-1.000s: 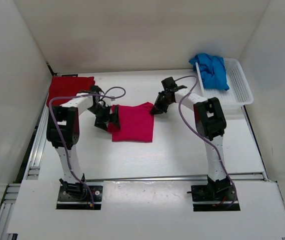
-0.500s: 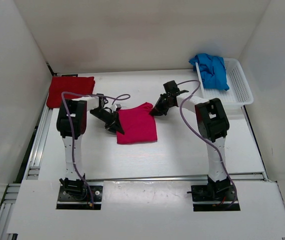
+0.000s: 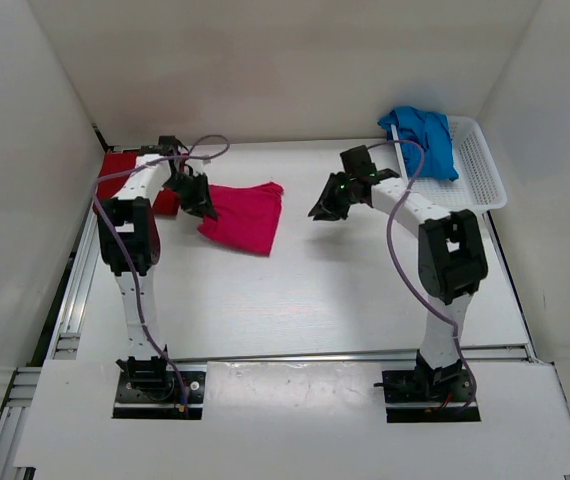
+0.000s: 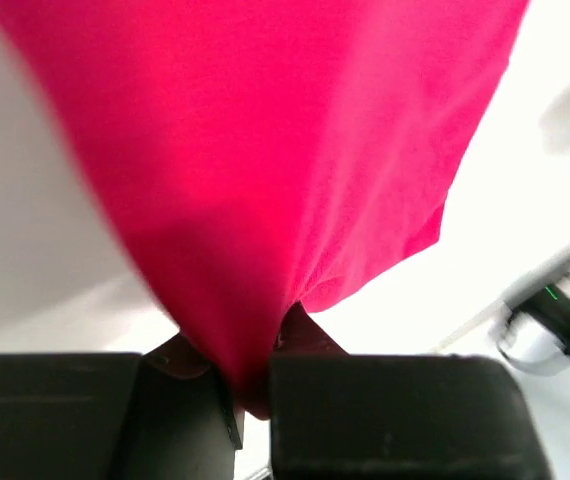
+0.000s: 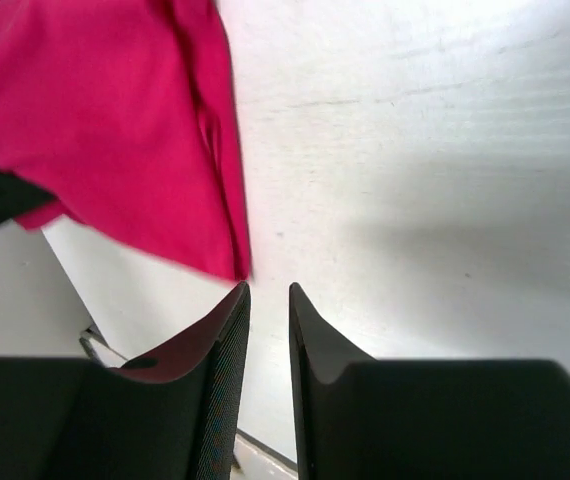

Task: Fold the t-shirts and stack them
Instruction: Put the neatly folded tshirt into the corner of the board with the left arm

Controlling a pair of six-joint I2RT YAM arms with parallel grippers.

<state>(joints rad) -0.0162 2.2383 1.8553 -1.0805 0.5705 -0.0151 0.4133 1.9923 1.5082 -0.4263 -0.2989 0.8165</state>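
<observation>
- Overhead, the left gripper (image 3: 193,195) is clamped on the left edge of the pink shirt (image 3: 243,215). The shirt lies rumpled on the table (image 3: 295,290), left of centre.
- The red shirt (image 3: 115,165) sits in the far left corner, partly hidden by the left arm.
- The blue shirt (image 3: 423,140) is heaped at the far end of the basket (image 3: 477,180), far right.
- The right gripper (image 3: 327,208) hangs over the table, near the pink shirt's right edge but apart from it.
- Left wrist: the gripper (image 4: 255,400) is closed tight on a fold of the pink shirt (image 4: 265,170), which fans out beyond the 2 fingers.
- Right wrist: the gripper (image 5: 268,300) stands barely ajar, with nothing in the narrow gap. The pink shirt (image 5: 105,120) lies ahead to the left, with white table (image 5: 415,150) to the right.
</observation>
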